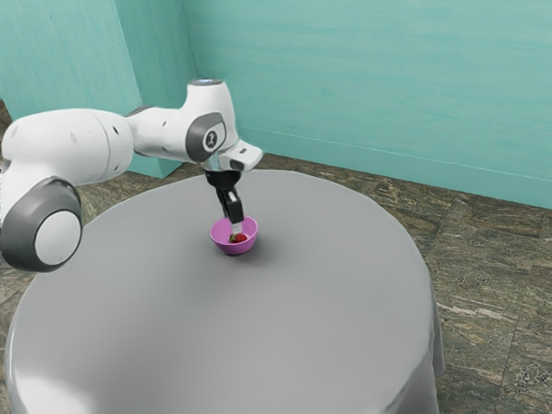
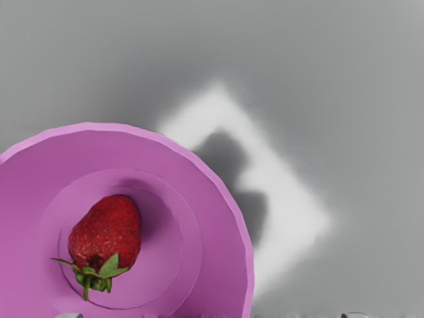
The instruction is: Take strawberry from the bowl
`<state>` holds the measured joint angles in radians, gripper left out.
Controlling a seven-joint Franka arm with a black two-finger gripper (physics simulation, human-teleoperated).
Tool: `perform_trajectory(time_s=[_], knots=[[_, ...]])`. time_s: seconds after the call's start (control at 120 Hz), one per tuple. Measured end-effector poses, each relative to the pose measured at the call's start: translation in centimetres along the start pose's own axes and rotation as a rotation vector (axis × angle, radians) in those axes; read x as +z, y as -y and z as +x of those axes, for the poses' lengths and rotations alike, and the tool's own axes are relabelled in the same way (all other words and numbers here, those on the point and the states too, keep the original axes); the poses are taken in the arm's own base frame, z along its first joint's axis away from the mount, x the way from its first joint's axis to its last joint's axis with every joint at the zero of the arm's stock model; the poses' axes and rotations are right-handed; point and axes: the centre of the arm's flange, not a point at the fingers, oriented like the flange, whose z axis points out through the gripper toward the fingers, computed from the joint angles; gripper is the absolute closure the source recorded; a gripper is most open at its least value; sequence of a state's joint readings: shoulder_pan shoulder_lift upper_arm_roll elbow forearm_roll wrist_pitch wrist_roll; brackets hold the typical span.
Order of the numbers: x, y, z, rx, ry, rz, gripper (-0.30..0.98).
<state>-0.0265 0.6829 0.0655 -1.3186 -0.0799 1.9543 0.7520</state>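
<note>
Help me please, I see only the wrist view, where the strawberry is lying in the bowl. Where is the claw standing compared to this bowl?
Observer: In the exterior view, the claw points down at the bowl, its lower end beside the strawberry in the picture. I cannot tell whether they touch.
Operator: Thank you. From which side is the arm coming?
Observer: The arm comes in from the exterior view's left.
Operator: And is the bowl near to some edge of the table?
Observer: No, it stands well inside the edge of the round table.
</note>
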Motion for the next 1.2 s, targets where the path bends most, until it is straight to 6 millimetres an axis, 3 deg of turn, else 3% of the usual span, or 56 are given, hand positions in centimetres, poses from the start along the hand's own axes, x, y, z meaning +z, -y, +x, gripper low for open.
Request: perform_trajectory(time_s=[0.15, 0.508, 1.2], knots=[[1.3, 1.2, -0.6, 0.019, -0.010, -0.006, 0.21], [2.3, 2.1, -1.2, 0.012, -0.064, -0.039, 0.21], [3.7, 2.5, -0.9, 0.028, -0.085, -0.042, 0.21]])
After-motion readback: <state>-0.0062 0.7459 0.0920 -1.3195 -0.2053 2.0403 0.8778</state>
